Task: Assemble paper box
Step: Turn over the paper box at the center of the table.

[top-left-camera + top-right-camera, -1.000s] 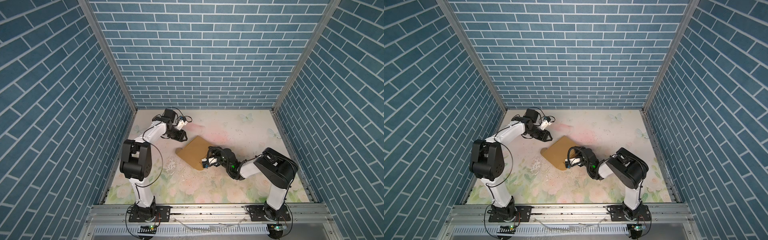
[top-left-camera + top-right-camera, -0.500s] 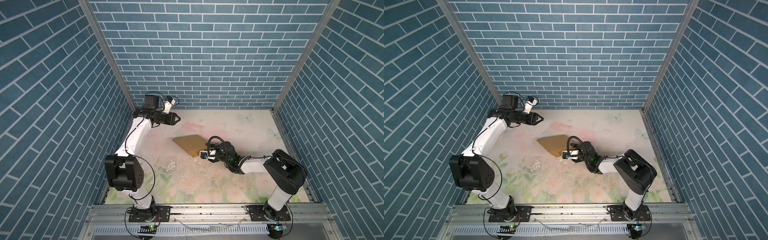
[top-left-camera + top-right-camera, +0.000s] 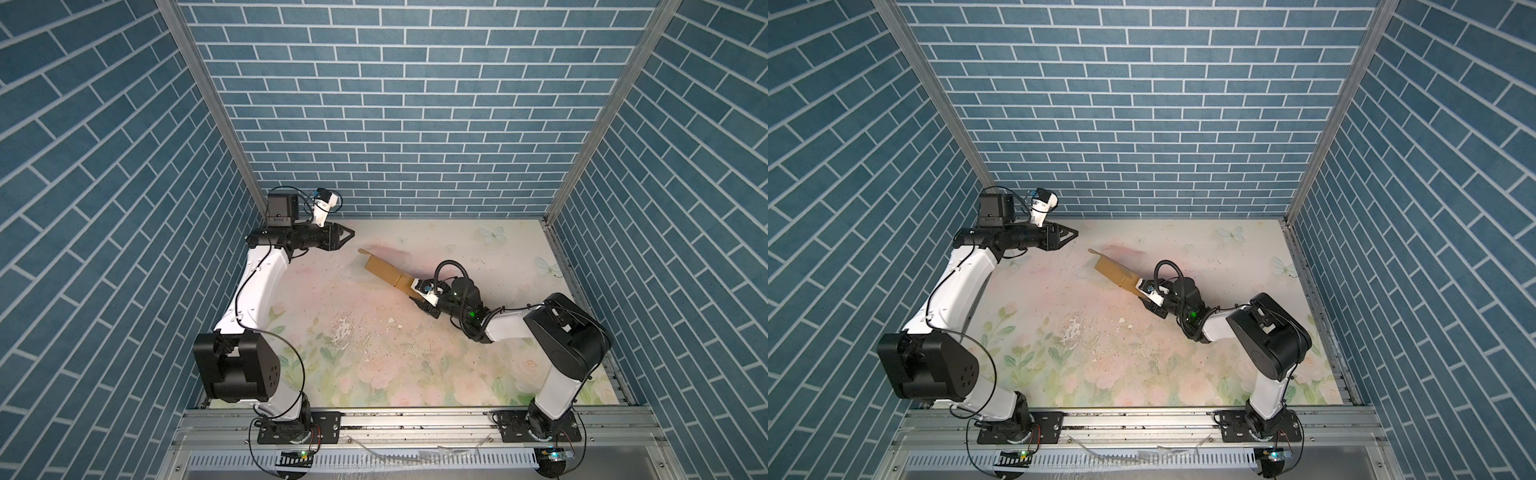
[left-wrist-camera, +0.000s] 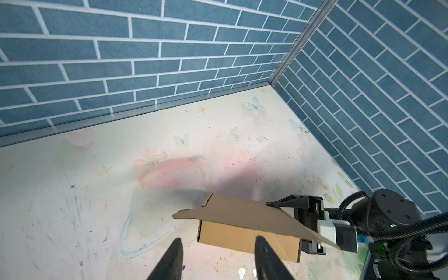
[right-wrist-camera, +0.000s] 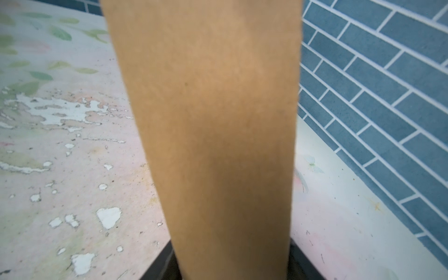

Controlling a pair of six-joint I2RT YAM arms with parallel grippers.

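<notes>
The paper box (image 3: 384, 269) (image 3: 1116, 272) is a tan cardboard mailer, held off the floral mat and tilted, near the middle of the cell in both top views. My right gripper (image 3: 420, 291) (image 3: 1144, 293) is shut on its near end. In the right wrist view the box (image 5: 218, 121) fills the centre, with a dark finger on each side of it at my right gripper (image 5: 228, 266). My left gripper (image 3: 349, 236) (image 3: 1073, 235) hangs open and empty near the back left corner, apart from the box. In the left wrist view the box (image 4: 247, 238) with its raised flap lies beyond the left gripper (image 4: 218, 257).
Blue brick walls (image 3: 415, 124) close in the back and both sides. The mat has a worn, flaking patch (image 3: 341, 328) in its middle, with small white chips around it. A metal rail (image 3: 415, 419) runs along the front edge.
My left arm has lifted and swung back toward the back left corner, away from the box. My right gripper has lifted the box a little and tipped it up on edge.
</notes>
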